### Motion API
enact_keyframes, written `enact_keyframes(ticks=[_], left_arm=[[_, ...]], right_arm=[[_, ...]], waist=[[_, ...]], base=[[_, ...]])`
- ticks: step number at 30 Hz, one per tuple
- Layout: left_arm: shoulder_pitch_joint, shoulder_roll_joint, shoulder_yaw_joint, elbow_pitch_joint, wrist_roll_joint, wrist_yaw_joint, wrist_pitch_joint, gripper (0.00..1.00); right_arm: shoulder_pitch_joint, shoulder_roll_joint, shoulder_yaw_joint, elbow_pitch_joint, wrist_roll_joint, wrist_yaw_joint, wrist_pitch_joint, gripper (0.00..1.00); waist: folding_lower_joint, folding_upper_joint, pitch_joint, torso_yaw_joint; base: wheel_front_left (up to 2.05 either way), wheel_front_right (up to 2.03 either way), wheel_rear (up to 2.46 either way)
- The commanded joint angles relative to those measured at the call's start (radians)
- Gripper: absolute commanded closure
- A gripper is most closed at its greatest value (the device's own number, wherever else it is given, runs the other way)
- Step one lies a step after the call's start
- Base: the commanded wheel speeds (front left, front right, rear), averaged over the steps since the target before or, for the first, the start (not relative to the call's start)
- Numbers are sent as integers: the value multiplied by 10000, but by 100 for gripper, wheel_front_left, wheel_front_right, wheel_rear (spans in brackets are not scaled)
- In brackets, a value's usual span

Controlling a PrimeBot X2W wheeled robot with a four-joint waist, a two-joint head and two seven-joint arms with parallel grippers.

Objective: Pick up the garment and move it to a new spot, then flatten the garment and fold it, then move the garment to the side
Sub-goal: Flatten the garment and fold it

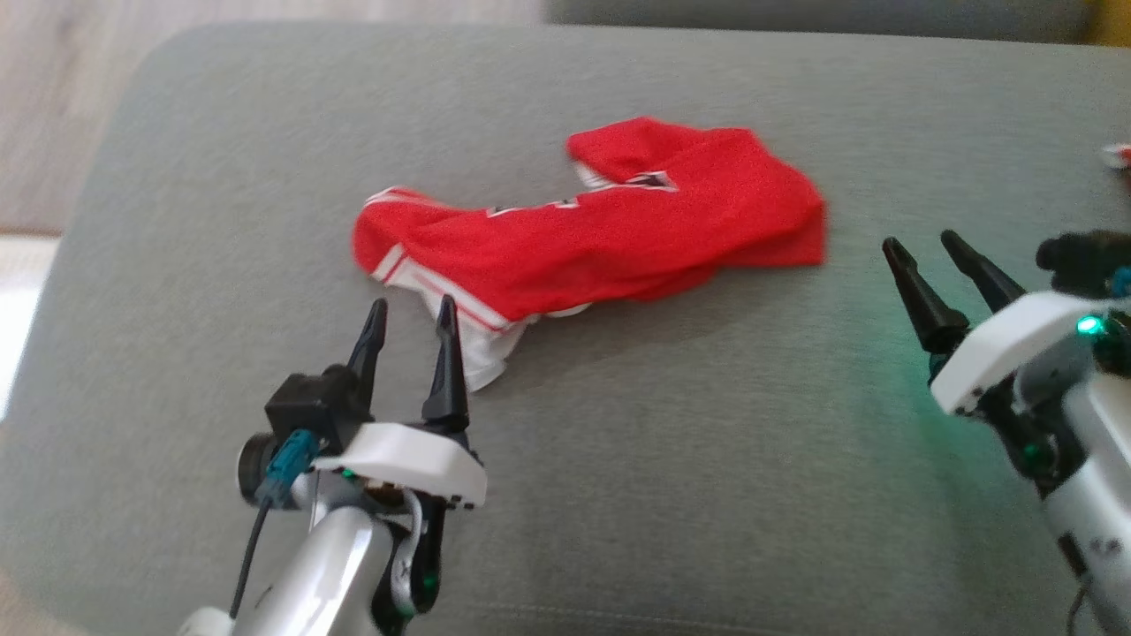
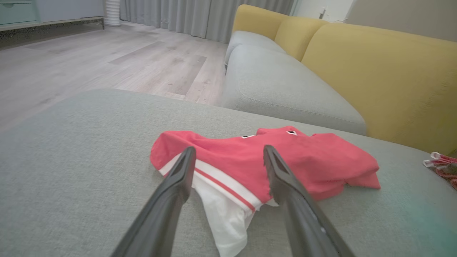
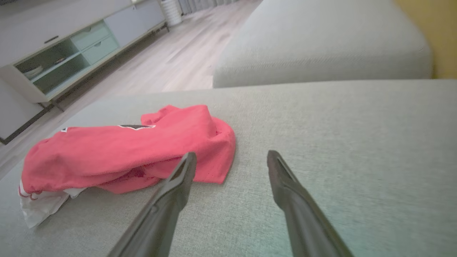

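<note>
The left jaws are spread wide and are aimed at the near-left end of the garment (image 1: pixel 601 238), where the white hem (image 1: pixel 482 362) spills out from under the red cloth. In the left wrist view that hem (image 2: pixel 225 214) is seen framed between the two dark fingers (image 2: pixel 178 178). Whether the cloth is touched cannot be told, and nothing is pinched. This loose, layered edge is judged the likeliest place to take hold, since it stands proud of the rest.

The right jaws are likewise spread and empty, and are held off the garment's far-right fold, near it but apart. From there the opposite end could be taken, so that the cloth might be lifted by both ends rather than dragged by one.

The garment is bunched lengthwise, with its printing half hidden in the folds, and is carried by the grey cushion (image 1: pixel 707 442) beneath it, roughly at the cushion's middle. It is judged that flattening and folding are not yet begun.

Well to the right of the garment, a small red-and-white thing (image 1: pixel 1118 155) is seen at the cushion's edge. Behind the garment, a yellow backrest (image 2: pixel 375 78) is seen.
</note>
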Motion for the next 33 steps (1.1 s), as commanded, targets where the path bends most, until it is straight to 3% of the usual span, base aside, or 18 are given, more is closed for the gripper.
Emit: enact_keyframes(ticks=[1, 8, 15, 16, 17, 18, 26, 33], left_arm=[[-542, -108, 428, -270, 129, -141, -121, 0], [-501, -475, 754, -253, 444, -394, -122, 0], [-343, -597, 963, -163, 544, -606, -123, 0], [-317, -609, 998, -146, 552, -632, -123, 0], [-284, -618, 1039, -119, 556, -646, -123, 0], [-244, -625, 1088, -93, 558, -654, -123, 0], [4, -646, 1462, 168, 593, -850, -123, 0], [202, -647, 1805, 341, 668, -1028, -124, 0]], right_arm=[[-563, -385, 410, 336, 589, -7, 547, 0], [-1856, -781, 1440, 2002, 2296, -7, 2341, 0], [-2318, -808, 2237, 3060, 2997, -7, 3296, 0], [-2352, -802, 2357, 3189, 3068, -7, 3380, 26], [-2377, -790, 2472, 3274, 3120, -7, 3399, 59], [-2408, -768, 2558, 3339, 3173, -7, 3349, 100], [-2747, -979, 3365, 2710, 3092, -7, 2224, 100], [-2948, -2168, 3987, 1212, 3086, -7, 2904, 100]], waist=[[-1, 0, 518, 771], [-1, 0, 852, 1609], [-1, 0, 855, 1896], [-1, 0, 831, 1907], [-1, 0, 789, 1894], [-1, 0, 739, 1857], [-1, 0, -9, 980], [-1, 0, -590, -79]], base=[[0, 0, 0], [0, 0, 0], [0, 0, 0], [0, 0, 0], [0, 0, 0], [0, 0, 0], [0, 0, 0], [0, 0, 0]])
